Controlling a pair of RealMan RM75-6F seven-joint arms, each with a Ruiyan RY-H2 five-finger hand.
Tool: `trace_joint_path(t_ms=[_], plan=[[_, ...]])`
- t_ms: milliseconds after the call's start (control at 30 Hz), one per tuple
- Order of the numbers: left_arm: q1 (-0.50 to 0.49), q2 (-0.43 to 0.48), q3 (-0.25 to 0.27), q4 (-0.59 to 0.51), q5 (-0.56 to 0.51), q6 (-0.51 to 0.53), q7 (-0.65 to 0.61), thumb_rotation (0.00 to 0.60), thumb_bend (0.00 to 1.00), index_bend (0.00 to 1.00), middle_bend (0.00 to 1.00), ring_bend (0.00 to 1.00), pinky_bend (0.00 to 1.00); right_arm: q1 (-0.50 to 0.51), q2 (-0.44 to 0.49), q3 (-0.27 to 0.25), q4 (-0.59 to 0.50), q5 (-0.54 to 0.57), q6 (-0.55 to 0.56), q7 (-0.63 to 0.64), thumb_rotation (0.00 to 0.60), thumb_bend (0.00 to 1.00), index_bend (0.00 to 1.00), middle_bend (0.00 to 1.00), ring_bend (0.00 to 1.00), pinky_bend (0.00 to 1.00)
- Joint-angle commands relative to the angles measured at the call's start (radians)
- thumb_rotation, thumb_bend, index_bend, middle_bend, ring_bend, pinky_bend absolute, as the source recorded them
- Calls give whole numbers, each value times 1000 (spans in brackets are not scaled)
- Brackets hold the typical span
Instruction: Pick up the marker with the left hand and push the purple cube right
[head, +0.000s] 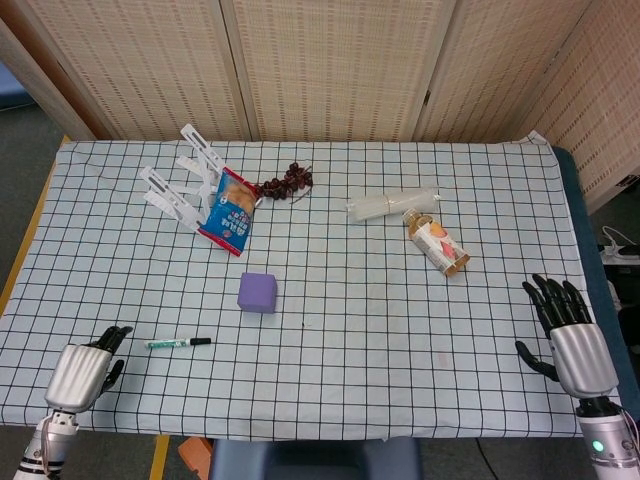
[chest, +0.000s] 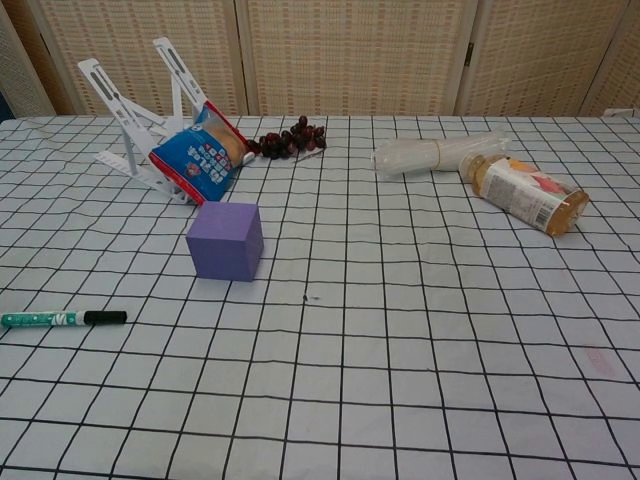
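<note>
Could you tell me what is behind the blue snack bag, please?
A white folding stand sits behind the snack bag, which leans against it. The stand's lower right part is covered by the bag.

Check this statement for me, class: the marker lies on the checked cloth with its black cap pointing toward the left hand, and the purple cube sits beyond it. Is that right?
Not quite. The marker does lie on the checked cloth, but its black cap points away from the left hand, toward the right side of the table. The purple cube does sit beyond it. The head view shows this.
</note>
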Motion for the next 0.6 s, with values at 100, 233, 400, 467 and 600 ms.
trace_joint_path(t_ms=[100, 233, 400, 467, 600], plan=[[-43, -103, -4, 131, -2, -48, 12, 600, 396, 342, 402, 801, 1000, 0, 2, 1, -5, 9, -3, -13, 600, 172, 0, 0, 0, 0], [-55, -154, -11, 183, 11, -32, 23, 600, 398, 328, 386, 802, 1000, -2, 5, 0, -10, 18, -11, -24, 600, 173, 0, 0, 0, 0], [-73, -217, -19, 235, 5, -42, 54, 600, 399, 328, 374, 802, 1000, -1, 5, -1, -14, 14, -11, -28, 600, 173, 0, 0, 0, 0], [-79, -231, -22, 250, 1, -49, 67, 600, 397, 328, 368, 802, 1000, -1, 6, -1, -13, 13, -10, -26, 600, 173, 0, 0, 0, 0], [-91, -255, -21, 271, -14, -79, 116, 600, 397, 328, 366, 802, 1000, -2, 10, 1, -15, 18, -9, -20, 600, 173, 0, 0, 0, 0]])
